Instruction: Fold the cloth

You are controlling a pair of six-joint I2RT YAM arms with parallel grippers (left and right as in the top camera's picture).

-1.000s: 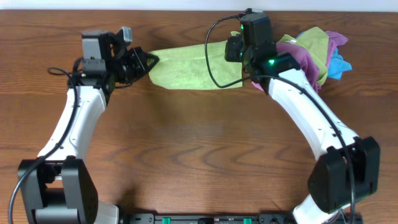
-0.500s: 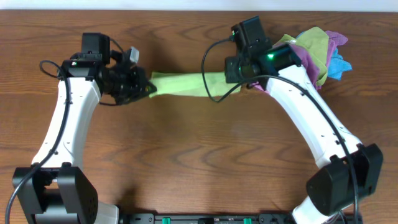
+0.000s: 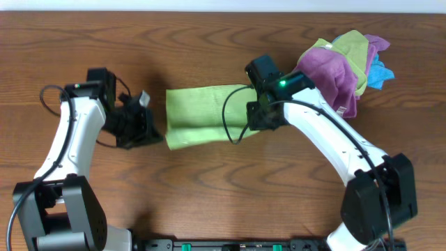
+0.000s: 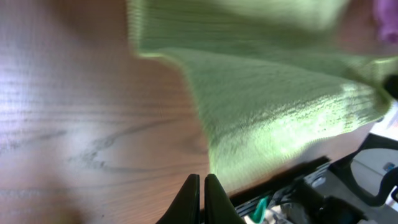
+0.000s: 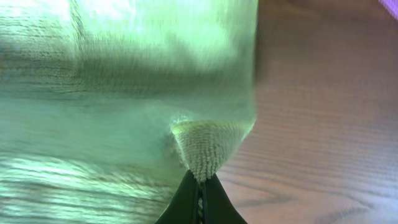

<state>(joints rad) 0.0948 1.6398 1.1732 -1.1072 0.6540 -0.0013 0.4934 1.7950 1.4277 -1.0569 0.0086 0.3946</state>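
The green cloth (image 3: 205, 115) is held up over the wooden table between my two arms. My right gripper (image 3: 261, 118) is at its right edge, shut on a bunched corner of the cloth (image 5: 208, 146), with its jaws (image 5: 200, 186) pinching the fabric. My left gripper (image 3: 152, 131) is at the cloth's left edge. In the left wrist view its jaws (image 4: 202, 190) are shut on the edge of the green cloth, and the rest of it is just beside them, to the right.
A pile of purple, green and blue cloths (image 3: 348, 59) sits at the back right, close behind my right arm. Bare wooden table (image 3: 230, 188) lies in front of the cloth.
Both grippers moved toward the front of the table. The cloth is still held up between them, being lowered onto the table. The left gripper still holds its end.
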